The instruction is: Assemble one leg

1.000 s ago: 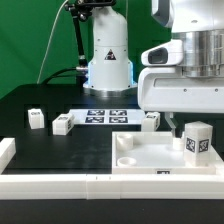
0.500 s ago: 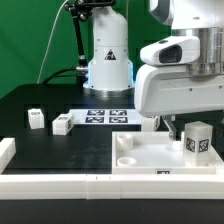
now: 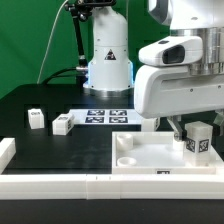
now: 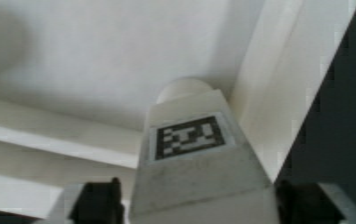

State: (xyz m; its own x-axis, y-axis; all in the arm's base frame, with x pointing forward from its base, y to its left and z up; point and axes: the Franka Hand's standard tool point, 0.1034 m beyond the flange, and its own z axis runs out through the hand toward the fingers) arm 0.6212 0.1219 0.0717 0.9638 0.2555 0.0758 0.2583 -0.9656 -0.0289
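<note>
Claw (image 4: 196, 200) astride upright leg (image 3: 197, 140).

The leg (image 3: 197, 139) looks like matt white plastic with a printed black-and-white tag, faintly grainy up close (image 4: 196, 150). Under the end effector (image 3: 190, 128), the tabletop (image 3: 150, 155) is smooth white plastic with a soft sheen. The desk (image 3: 60, 150) is matt black. The arm's casing (image 3: 180, 85) is glossy white.

Wrist cam shows the leg (image 4: 196, 150), a white peg with its square tag facing the lens. Dark fingertips (image 4: 100, 200) sit on either side of it, and the white tabletop (image 4: 86, 60) lies behind.
</note>
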